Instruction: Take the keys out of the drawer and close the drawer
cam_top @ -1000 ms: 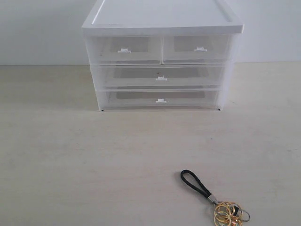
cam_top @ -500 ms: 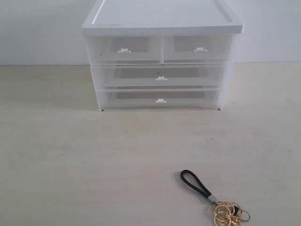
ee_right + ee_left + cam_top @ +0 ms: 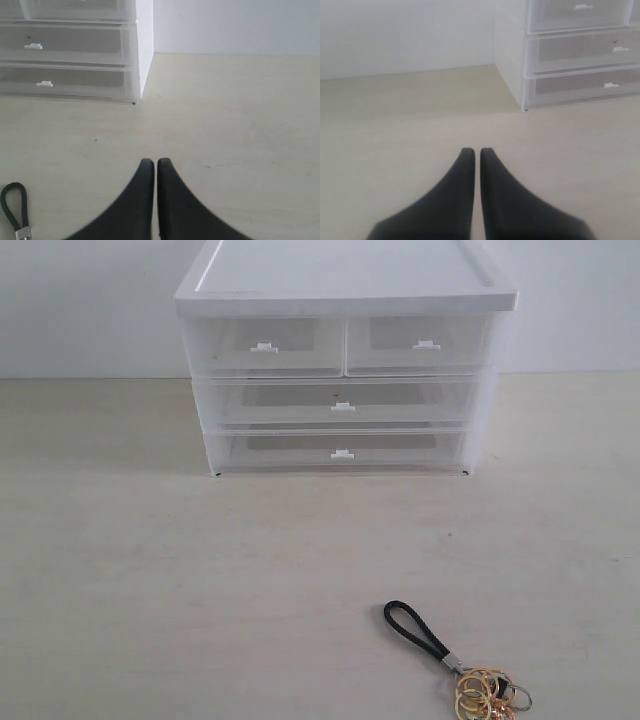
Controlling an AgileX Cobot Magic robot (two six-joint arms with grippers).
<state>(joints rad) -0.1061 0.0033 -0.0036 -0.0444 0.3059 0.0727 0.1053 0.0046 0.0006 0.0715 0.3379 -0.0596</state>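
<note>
The keys (image 3: pixel 452 661) lie on the table (image 3: pixel 150 570), near and to the right of the cabinet (image 3: pixel 345 300) and well apart from it. Their long axis runs diagonally, with the black loop pointing back-left and the gold rings at the near-right end. The drawer (image 3: pixel 343 400) sits flush. The table is pale and the wall (image 3: pixel 80 300) behind it is white. The left gripper (image 3: pixel 475 152) and right gripper (image 3: pixel 151 162) each have their fingers together and hold nothing.

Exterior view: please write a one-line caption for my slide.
Keys lie on the table in front of the white cabinet; its middle drawer is shut.
</note>
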